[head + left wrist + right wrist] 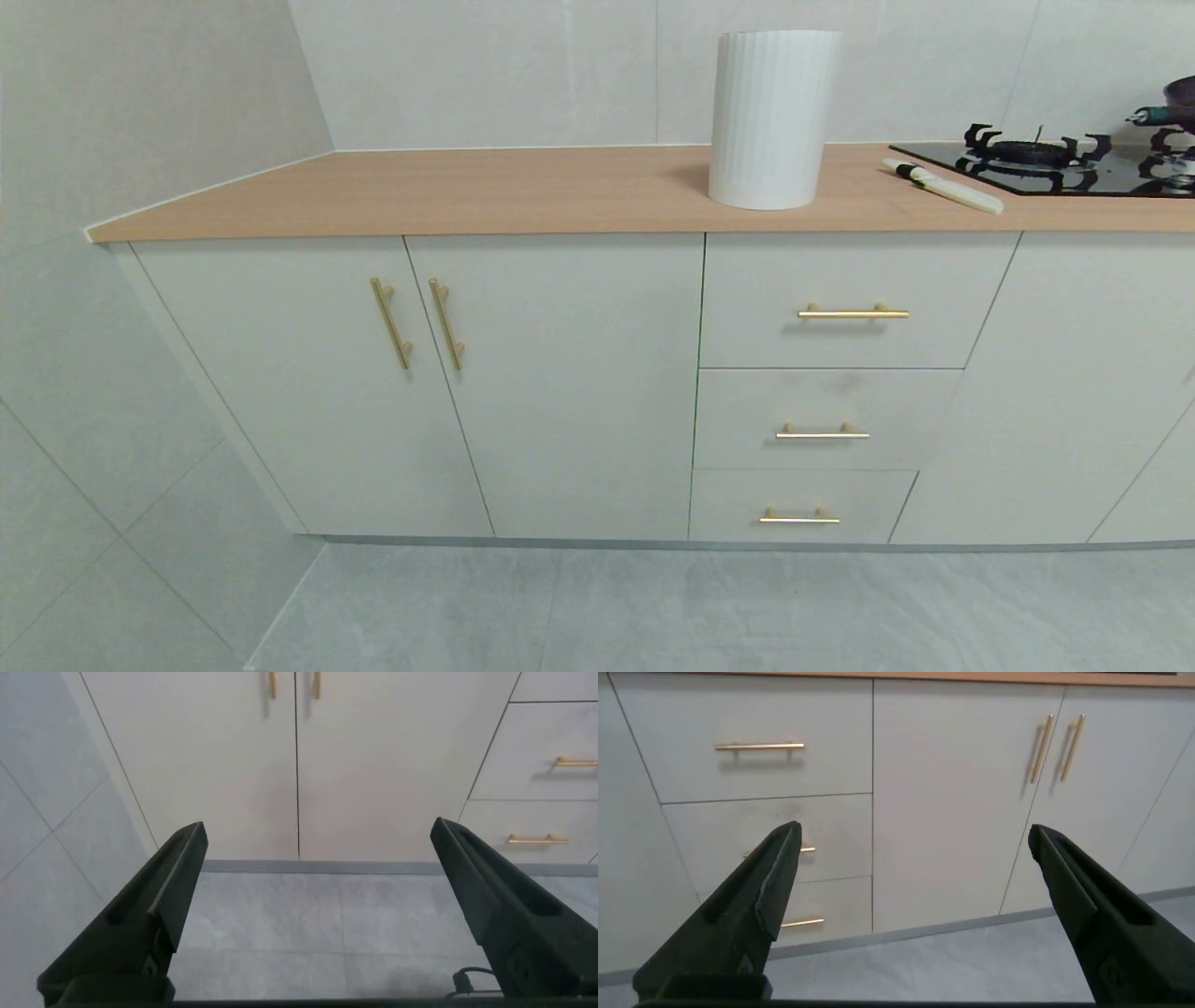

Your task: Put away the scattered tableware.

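Nearest to us, the left gripper (318, 919) is low, its 2 dark fingers spread wide with nothing between them, facing the floor and the foot of the cabinet doors (560, 373). The right gripper (915, 919) is likewise wide apart and empty, facing the stack of 3 drawers (840, 364). Both sit well below the worktop (467, 191) and well apart from anything to pick. Further back on the worktop lies the 1 loose item we can make out, a slim pale utensil (945, 187), knife-like, with a darker patch at its far end. It lies flat on a slant, just beside the front corner of the gas hob (1036, 173). We cannot tell blade from handle for sure. We judge it light, stiff and smooth, so it may slip or spin. It sits low to the surface, so a pinch across its narrow width near the middle looks safest, with the fingers coming straight down. To its left, near but not touching, stands a tall white ribbed container (770, 117), upright. It is likely the holder, and it looks rigid and possibly breakable.
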Robot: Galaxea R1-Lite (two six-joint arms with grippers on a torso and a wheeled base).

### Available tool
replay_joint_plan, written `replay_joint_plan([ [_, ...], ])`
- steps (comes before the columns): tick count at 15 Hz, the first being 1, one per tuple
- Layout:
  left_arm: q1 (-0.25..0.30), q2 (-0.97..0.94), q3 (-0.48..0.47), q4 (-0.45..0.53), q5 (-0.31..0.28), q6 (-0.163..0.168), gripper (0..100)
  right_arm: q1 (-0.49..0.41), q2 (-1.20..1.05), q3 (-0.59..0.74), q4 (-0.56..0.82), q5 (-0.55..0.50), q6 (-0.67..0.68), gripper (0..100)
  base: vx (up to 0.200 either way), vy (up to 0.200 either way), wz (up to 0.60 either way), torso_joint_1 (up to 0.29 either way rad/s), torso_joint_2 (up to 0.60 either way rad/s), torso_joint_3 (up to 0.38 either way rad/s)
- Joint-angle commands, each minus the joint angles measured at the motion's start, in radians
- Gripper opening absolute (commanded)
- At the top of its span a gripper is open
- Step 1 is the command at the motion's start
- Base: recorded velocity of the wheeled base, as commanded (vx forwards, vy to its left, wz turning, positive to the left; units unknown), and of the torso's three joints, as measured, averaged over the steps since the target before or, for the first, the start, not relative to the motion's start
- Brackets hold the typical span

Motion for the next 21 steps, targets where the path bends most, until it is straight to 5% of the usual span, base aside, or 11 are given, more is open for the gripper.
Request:
replay_joint_plan([
  [1, 0.000, 0.000, 0.000, 0.000, 0.000, 0.000, 100, -0.002, -0.031, 0.076, -0.001, 0.034, 0.012, 100, 0.000, 0.000, 0.00, 0.000, 0.00, 0.000],
  [9, 0.000, 0.000, 0.000, 0.000, 0.000, 0.000, 100, -0.002, -0.030, 0.076, 0.134, 0.217, 0.096, 100, 0.000, 0.000, 0.00, 0.000, 0.00, 0.000],
  [21, 0.000, 0.002, 0.000, 0.000, 0.000, 0.000, 100, -0.002, -0.030, 0.076, 0.140, 0.248, 0.067, 100, 0.017, 0.000, 0.00, 0.000, 0.00, 0.001],
])
